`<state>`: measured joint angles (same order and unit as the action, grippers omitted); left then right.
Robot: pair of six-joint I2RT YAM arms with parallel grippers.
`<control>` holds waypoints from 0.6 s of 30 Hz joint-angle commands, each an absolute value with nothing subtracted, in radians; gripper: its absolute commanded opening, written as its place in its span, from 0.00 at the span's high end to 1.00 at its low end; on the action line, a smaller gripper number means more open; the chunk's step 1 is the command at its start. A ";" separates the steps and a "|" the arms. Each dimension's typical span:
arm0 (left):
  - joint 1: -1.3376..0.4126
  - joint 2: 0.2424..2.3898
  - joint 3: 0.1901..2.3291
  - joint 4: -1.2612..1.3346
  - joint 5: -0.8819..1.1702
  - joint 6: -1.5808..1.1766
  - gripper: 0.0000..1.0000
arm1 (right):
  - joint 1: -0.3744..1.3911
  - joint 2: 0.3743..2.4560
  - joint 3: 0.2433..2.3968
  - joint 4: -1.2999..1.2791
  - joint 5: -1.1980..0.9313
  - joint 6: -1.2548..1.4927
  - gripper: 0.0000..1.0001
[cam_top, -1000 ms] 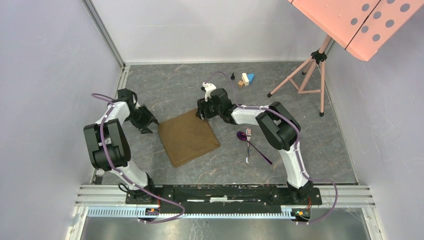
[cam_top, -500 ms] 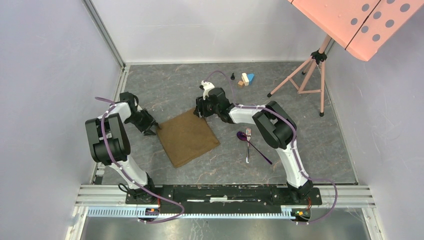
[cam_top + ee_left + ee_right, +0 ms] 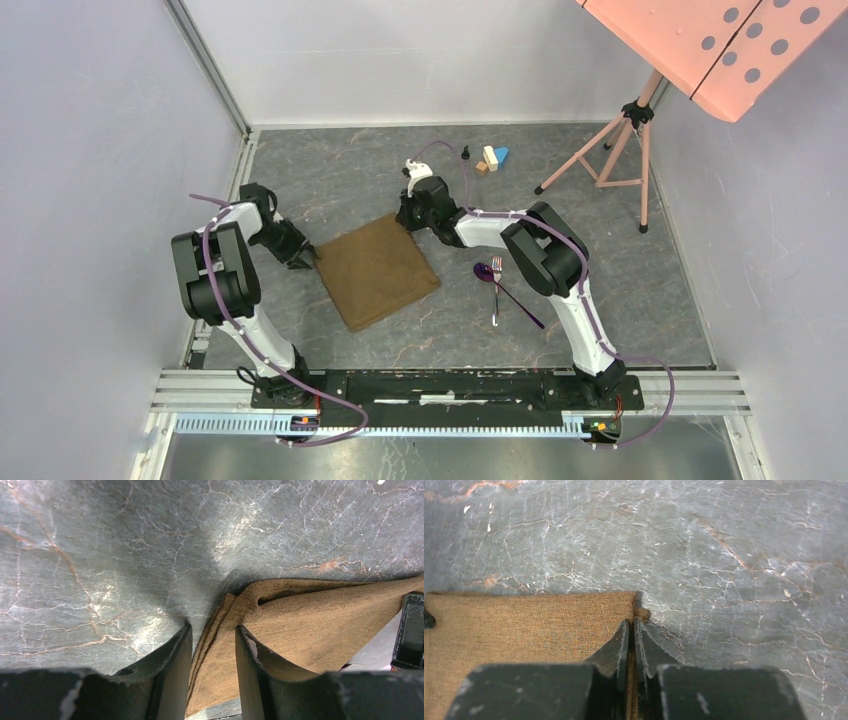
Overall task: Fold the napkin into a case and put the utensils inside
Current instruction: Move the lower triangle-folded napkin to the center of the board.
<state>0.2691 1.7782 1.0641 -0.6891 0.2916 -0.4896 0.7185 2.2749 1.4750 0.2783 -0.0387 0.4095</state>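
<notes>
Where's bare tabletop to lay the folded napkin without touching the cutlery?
Bare marble lies between the napkin and the near rail, and in the far-left corner beyond the left gripper. It is crowded right of the napkin: spoon and fork, then the right arm. Toy blocks occupy the far middle.

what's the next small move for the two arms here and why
Probably finish closing the left end effector on the napkin: its fingers straddle the cloth corner with a gap remaining, while the right end effector looks already pinched on the far corner. Then lift both to fold.

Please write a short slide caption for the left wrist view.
Left gripper straddling the bunched corner of the brown napkin on the marbled table.
</notes>
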 commanded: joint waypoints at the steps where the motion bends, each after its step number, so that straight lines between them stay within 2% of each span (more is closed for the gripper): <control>1: 0.283 1.795 1.077 -0.679 0.240 -0.545 0.57 | 0.713 2.255 1.403 0.275 0.106 0.442 0.95; 4: 0.279 1.773 1.084 -0.683 0.230 -0.531 0.58 | 0.715 2.238 1.386 0.317 0.073 0.420 0.94; 6: 0.275 1.727 1.086 -0.685 0.216 -0.518 0.57 | 0.716 2.237 1.428 0.288 0.006 0.379 0.88; 11: 0.242 1.616 1.087 -0.692 0.221 -0.488 0.50 | 0.716 2.121 1.434 0.123 -0.053 0.270 0.39; 13: 0.218 1.615 1.094 -0.702 0.251 -0.490 0.49 | 0.715 2.068 1.403 0.046 -0.092 0.226 0.34; 18: 0.162 1.644 1.131 -0.682 0.319 -0.526 0.44 | 0.742 1.867 1.086 0.090 -0.166 0.198 0.29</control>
<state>0.1978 1.6375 1.0882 -0.6994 0.2539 -0.5076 0.7219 2.0209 1.2591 0.1375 -0.0990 0.2638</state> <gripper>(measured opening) 0.544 0.700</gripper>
